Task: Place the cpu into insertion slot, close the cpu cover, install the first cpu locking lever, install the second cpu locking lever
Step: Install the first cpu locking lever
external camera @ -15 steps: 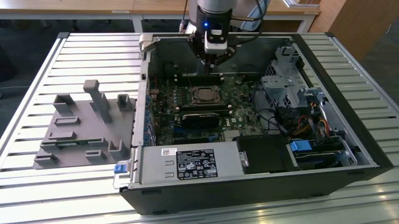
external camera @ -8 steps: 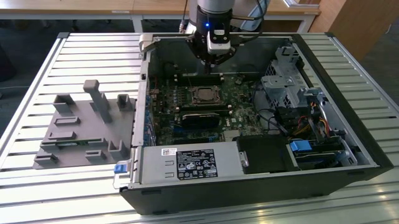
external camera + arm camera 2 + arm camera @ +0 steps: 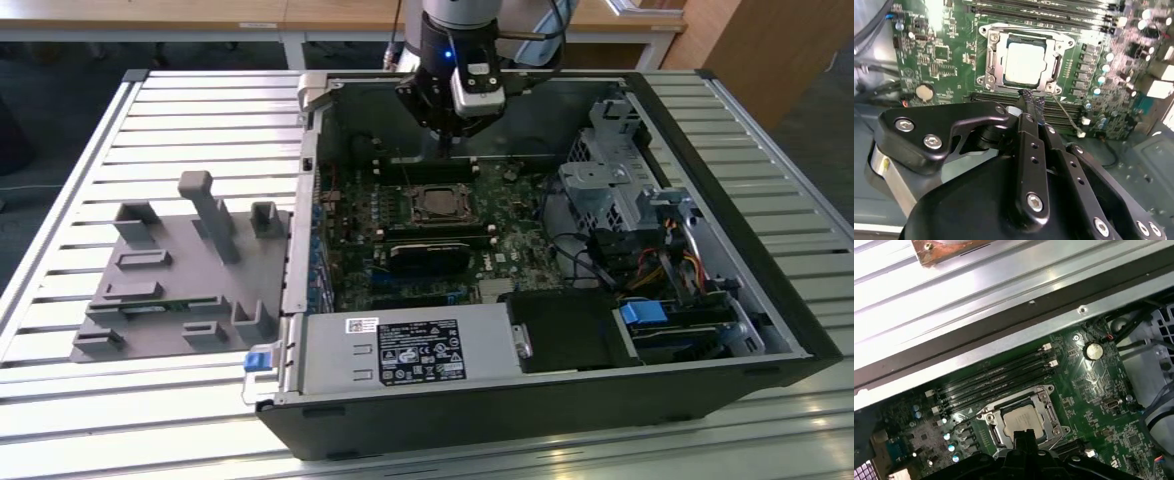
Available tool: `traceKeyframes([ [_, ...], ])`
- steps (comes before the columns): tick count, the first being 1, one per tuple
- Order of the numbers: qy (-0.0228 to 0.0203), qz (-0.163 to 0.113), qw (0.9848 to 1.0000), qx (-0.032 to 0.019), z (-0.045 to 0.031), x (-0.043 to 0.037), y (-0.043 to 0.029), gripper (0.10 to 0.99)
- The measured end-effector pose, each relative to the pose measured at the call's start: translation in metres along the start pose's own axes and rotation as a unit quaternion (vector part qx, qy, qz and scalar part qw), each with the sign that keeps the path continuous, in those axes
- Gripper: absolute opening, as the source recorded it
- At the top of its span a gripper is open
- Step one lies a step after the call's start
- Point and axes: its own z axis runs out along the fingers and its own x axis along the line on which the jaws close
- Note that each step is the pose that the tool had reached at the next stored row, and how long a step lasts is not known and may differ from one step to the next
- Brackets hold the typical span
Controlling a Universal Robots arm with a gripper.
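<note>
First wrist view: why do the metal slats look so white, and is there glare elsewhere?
In the first wrist view, light glares off the slats, bleaching them; in the second wrist view, the cpu shines pale and the board burns out at one edge; in the exterior view, the case interior lies in shade.

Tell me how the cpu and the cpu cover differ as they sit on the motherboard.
The cpu is a solid square with a dull pale top; the cpu cover is an open frame with a square window. The cpu sits inside that window; the cpu cover rings it, reaching the corner screws. Both are silvery metal, squarish, and appear to lie flat on the motherboard.
</note>
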Motion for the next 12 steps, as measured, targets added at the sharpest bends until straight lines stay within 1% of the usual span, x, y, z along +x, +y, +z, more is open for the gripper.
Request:
traceKeyframes([
  [3, 0.0003, -0.027, 0.9996, -0.0001, 0.0, 0.0, 0.0, 0.122],
  [6, 0.0007, -0.054, 0.9985, -0.0001, 0.0001, 0.0, 0.0, 0.122],
  [9, 0.001, -0.081, 0.9967, -0.0002, 0.0001, 0.0, 0.0, 0.122],
  [12, 0.0013, -0.108, 0.9941, -0.0003, 0.0001, 0.0, 0.0, 0.122],
])
